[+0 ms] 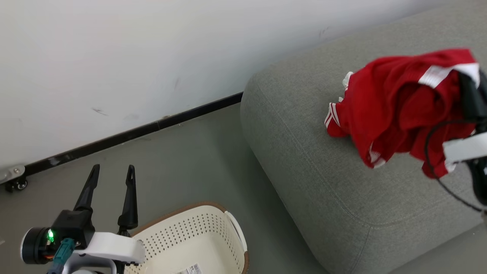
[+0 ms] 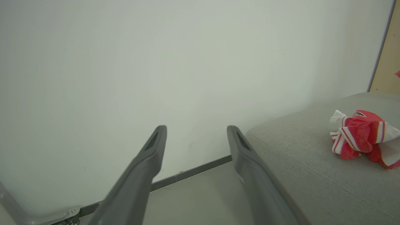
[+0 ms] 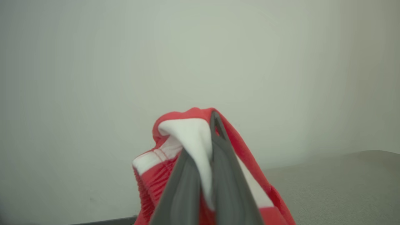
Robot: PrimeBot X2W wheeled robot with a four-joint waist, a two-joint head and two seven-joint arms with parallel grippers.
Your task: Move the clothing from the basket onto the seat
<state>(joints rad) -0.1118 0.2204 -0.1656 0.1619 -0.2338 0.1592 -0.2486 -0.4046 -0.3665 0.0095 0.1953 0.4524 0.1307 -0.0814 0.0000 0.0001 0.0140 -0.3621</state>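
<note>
Against the pale wall (image 1: 152,57), the red clothing (image 1: 399,110) hung limp over the grey seat (image 1: 304,171), pinched at its white band by my right tool (image 3: 201,131), which was clenched on it. I judged it light, soft and apt to slip, so bunched fabric or the elastic band seemed the best hold. My left tool (image 1: 113,166) stood released near the basket (image 1: 236,228).

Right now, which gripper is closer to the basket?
Left. The left gripper hangs open right beside the basket; the right gripper is far off over the seat, shut on the clothing.
</note>
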